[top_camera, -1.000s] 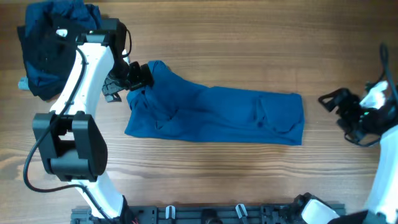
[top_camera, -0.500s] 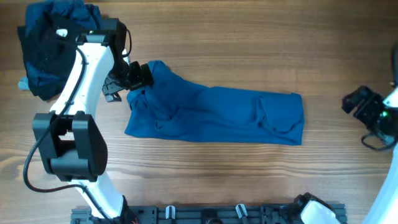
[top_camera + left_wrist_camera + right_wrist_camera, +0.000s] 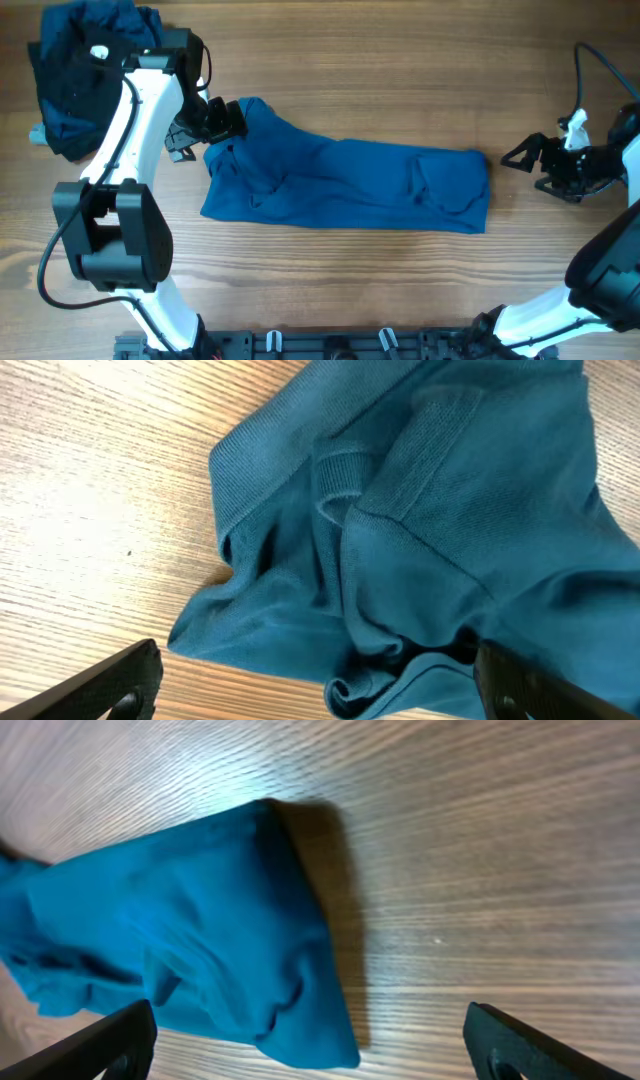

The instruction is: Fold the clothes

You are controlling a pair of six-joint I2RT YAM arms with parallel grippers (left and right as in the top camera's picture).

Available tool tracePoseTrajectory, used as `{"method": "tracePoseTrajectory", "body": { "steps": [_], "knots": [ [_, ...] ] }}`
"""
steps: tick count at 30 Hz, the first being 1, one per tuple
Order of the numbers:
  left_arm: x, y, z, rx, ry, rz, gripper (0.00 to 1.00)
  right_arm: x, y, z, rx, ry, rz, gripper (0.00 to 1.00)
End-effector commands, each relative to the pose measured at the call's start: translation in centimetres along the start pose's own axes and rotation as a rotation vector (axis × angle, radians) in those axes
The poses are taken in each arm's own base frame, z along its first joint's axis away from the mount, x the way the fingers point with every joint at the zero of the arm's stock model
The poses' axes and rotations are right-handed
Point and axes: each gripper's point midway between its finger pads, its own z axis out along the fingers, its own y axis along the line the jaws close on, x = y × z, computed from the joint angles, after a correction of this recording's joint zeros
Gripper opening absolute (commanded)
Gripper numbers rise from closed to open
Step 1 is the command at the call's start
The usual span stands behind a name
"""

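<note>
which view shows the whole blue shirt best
The overhead view: the blue shirt lies there complete, a long folded strip. The left wrist view shows only its bunched collar end; the right wrist view most of it, from the opposite end.

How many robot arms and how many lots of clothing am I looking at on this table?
Medium-blue soft polo shirt: 1
Dark heap of clothes at the table corner: 1 (garments inside cannot be counted)
White-and-black robot arms: 2
Total: 4

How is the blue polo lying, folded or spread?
Partly folded: blue polo lies as a narrow strip, collar end bunched at the left gripper.
</note>
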Motion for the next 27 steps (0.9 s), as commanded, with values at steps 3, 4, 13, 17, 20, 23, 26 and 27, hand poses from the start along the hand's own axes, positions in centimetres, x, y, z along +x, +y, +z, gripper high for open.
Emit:
{"method": "tracePoseTrajectory", "body": {
  "steps": [3,4,13,17,20,23,26,27],
  "knots": [
    [0.0,-0.1,-0.4,0.014,-0.01,0.013,1.0,-0.6,0.7,0.3,-0.053,-0.02,-0.046,0.99],
    [0.0,-0.1,-0.4,0.014,-0.01,0.013,1.0,-0.6,0.7,0.3,-0.053,-0.02,-0.047,0.99],
    [0.0,-0.1,-0.4,0.014,-0.01,0.013,1.0,-0.7,0.2,0.9,-0.052,-0.008,-0.011,1.0],
    [0.0,-0.1,-0.4,0.014,-0.011,0.013,1.0,-1.0,0.1,1.3,-0.048,-0.025,-0.028,1.0],
    [0.0,-0.1,-0.4,0.014,-0.01,0.013,1.0,-0.6,0.0,3.1,-0.047,-0.022,-0.029,0.99],
    [0.0,-0.1,-0.4,0.014,-0.011,0.013,1.0,-0.1,0.0,4.5,-0.044,-0.018,-0.02,0.99],
    [-0.1,-0.2,-0.4,0.016,-0.013,0.013,1.0,-0.4,-0.1,4.7,-0.04,-0.03,-0.029,0.99],
    [-0.1,-0.2,-0.4,0.016,-0.013,0.013,1.0,-0.4,-0.1,4.7,-0.04,-0.032,-0.029,1.0]
  ]
}}
